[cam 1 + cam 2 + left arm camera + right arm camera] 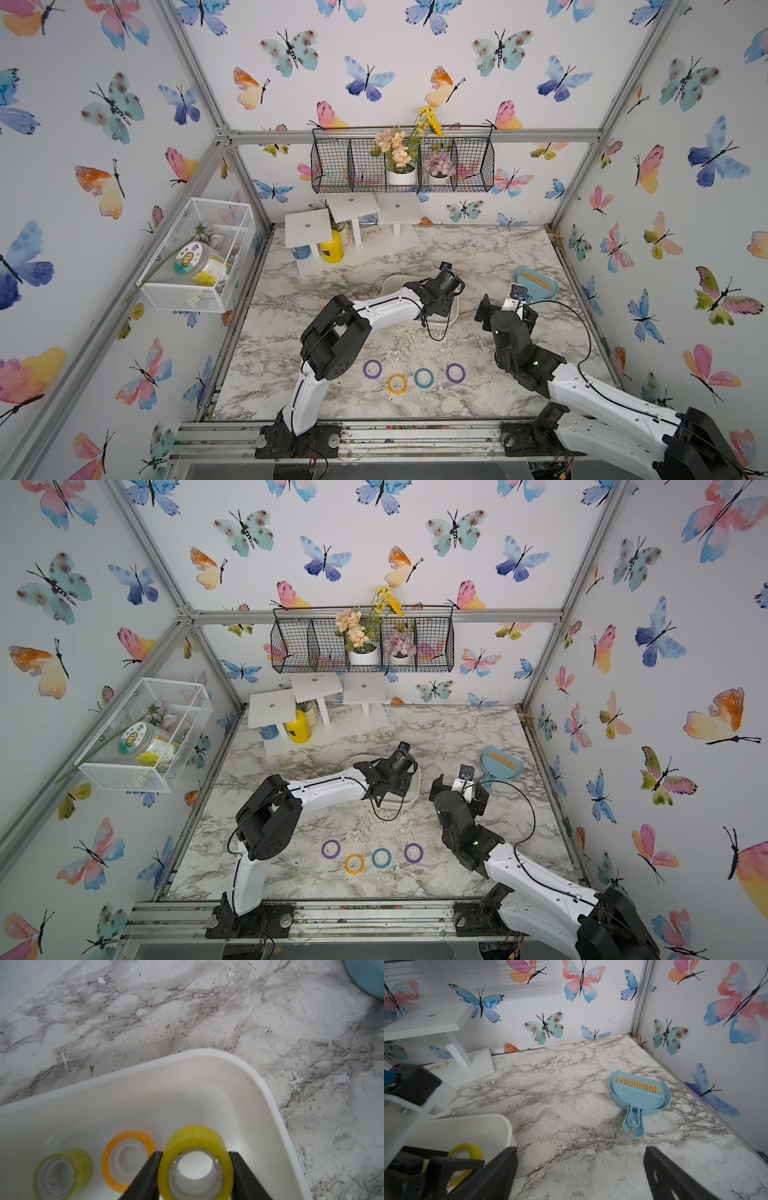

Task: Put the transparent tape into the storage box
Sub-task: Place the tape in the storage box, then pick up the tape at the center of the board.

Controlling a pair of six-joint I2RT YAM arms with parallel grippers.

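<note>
One yellow tape roll (195, 1138), clamped in the left gripper (195, 1154), hangs over the storage box (228, 1059); the right gripper (579, 1149) gapes empty beside it.

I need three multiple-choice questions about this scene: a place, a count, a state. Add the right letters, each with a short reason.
1. Where is the yellow tape roll?
A. on a shelf
B. in the left gripper, over the storage box
C. in a wire basket

2. How many tape rolls lie on the table by the arm bases?
A. two
B. four
C. six

3. What is the state of the right gripper?
A. shut on a roll
B. shut, empty
C. open, empty

1 B: its jaws clamp the roll above the box.
2 B: purple roll, orange roll, blue roll, second purple roll.
3 C: bare marble shows between its jaws.
</note>
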